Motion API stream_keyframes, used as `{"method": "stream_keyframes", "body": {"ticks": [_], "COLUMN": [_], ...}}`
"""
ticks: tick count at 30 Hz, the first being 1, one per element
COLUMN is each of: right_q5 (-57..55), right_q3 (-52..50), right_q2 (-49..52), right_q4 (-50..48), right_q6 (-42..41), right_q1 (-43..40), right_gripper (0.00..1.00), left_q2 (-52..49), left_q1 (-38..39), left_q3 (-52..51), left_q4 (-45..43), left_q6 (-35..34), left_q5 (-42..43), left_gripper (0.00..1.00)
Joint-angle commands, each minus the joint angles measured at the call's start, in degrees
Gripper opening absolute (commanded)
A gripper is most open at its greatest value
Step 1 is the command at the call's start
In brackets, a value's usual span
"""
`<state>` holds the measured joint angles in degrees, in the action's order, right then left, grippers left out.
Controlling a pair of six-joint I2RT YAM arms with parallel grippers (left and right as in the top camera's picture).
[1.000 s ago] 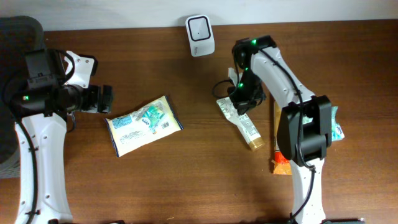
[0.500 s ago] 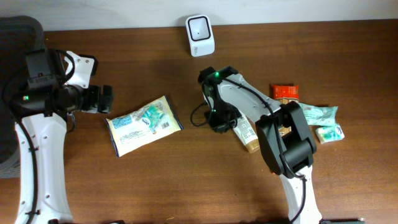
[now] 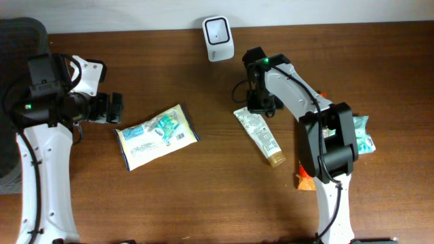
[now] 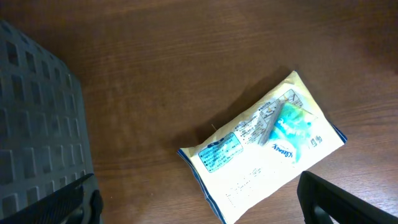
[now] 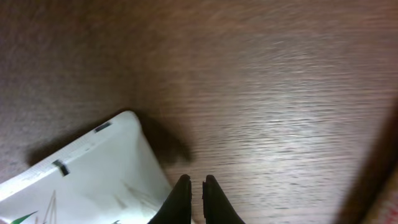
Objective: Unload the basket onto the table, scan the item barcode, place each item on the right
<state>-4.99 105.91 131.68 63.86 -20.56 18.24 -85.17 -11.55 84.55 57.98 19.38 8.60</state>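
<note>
A white barcode scanner (image 3: 218,37) stands at the table's back edge. A white tube (image 3: 261,135) with a gold cap lies near the middle, and its flat crimped end (image 5: 93,177) shows in the right wrist view. My right gripper (image 3: 258,103) (image 5: 196,183) hangs shut just beyond that flat end, to one side of it, with nothing between its fingers. A white tissue pack (image 3: 157,135) (image 4: 267,146) with blue print lies at the left. My left gripper (image 3: 115,108) (image 4: 199,205) stands wide open beside the pack, apart from it.
Teal packets (image 3: 363,135) and an orange box (image 3: 305,179) lie at the right, partly hidden under the right arm. A grey plastic basket stands at the left.
My right gripper swung left and forward over the tube, then came back to the tube's flat end. The tube, the tissue pack and the left arm have not moved.
</note>
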Motion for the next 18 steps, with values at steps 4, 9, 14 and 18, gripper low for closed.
{"method": "stream_keyframes", "body": {"ticks": [4, 9, 14, 18], "right_q5": [16.11, 16.2, 16.39, 11.23], "right_q3": [-0.48, -0.48, -0.46, 2.1], "right_q2": [0.85, 0.83, 0.44, -12.61], "right_q4": [3.23, 11.63, 19.91, 19.5], "right_q6": [17.68, 23.37, 21.57, 13.64], "right_q1": [7.48, 18.67, 22.18, 20.72], "right_gripper": [0.09, 0.14, 0.09, 0.06], "left_q2": [0.33, 0.33, 0.33, 0.33], "left_q1": [-0.13, -0.13, -0.13, -0.13], "left_q3": [0.5, 0.5, 0.5, 0.5], "left_q4": [0.0, 0.0, 0.0, 0.0], "left_q6": [0.87, 0.87, 0.87, 0.87], "left_q5": [0.61, 0.61, 0.61, 0.61], "left_gripper": [0.99, 0.99, 0.99, 0.99]}}
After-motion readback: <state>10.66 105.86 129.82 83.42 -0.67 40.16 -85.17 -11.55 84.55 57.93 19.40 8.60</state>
